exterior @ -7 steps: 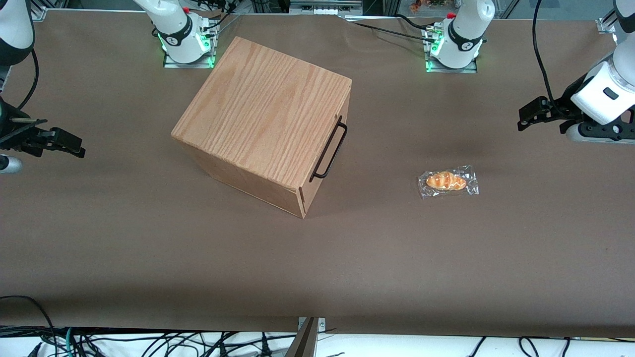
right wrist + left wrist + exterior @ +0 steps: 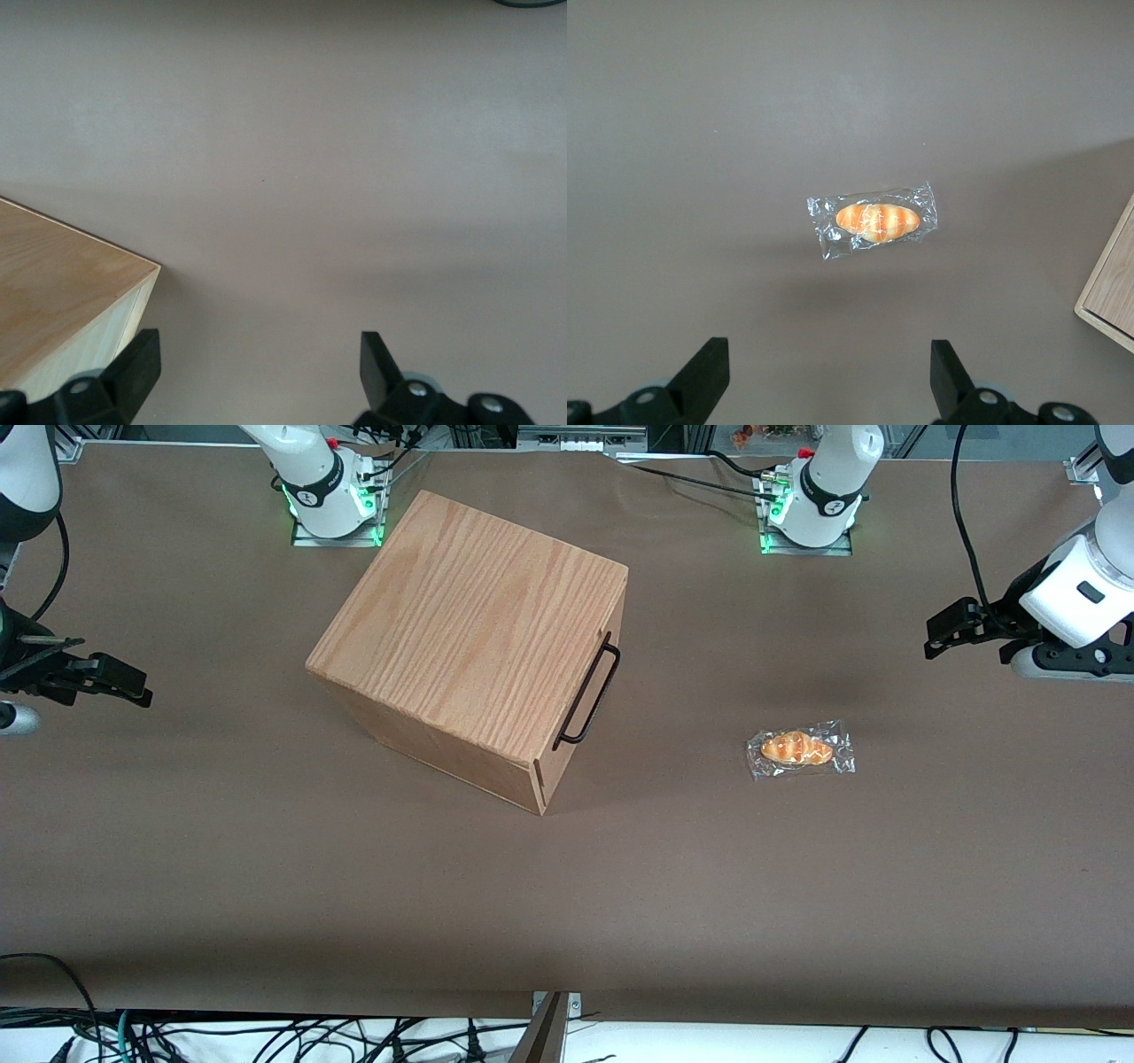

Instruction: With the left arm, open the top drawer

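We judge the top drawer of the oak-grain wooden box rigid and light, likely sliding out easily; its long thin black wire bar handle is the place to grip. The drawer sits shut, flush in the box on the brown desk. The left arm's black gripper hangs well apart from the handle, toward the working arm's end, jaws spread wide, holding nothing.

— How much of the top drawer shows from the front?
— Only its handle; the drawer front is turned edge-on, well apart from the end effector.
— And the left arm?
— Cut off at the picture's edge above its wrist.
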`<act>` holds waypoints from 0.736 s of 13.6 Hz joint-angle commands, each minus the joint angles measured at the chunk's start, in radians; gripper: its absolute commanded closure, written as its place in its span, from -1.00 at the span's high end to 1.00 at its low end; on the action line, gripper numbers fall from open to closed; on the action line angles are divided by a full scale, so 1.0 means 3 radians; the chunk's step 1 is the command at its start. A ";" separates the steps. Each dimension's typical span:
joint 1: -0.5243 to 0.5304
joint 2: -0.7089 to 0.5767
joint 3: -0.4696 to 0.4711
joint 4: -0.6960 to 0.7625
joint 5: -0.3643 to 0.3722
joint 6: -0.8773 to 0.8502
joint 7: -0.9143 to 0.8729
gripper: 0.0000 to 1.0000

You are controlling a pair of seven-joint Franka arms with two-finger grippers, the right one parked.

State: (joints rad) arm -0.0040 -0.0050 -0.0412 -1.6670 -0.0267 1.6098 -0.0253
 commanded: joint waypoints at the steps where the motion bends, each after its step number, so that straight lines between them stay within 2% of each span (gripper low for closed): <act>1: 0.0019 -0.0040 -0.0006 -0.0022 -0.0023 0.0003 0.0059 1.00; 10: 0.0019 -0.0039 -0.0006 -0.0022 -0.0018 -0.0043 0.0054 1.00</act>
State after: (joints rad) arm -0.0040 -0.0050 -0.0412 -1.6671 -0.0267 1.6047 -0.0253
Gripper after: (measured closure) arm 0.000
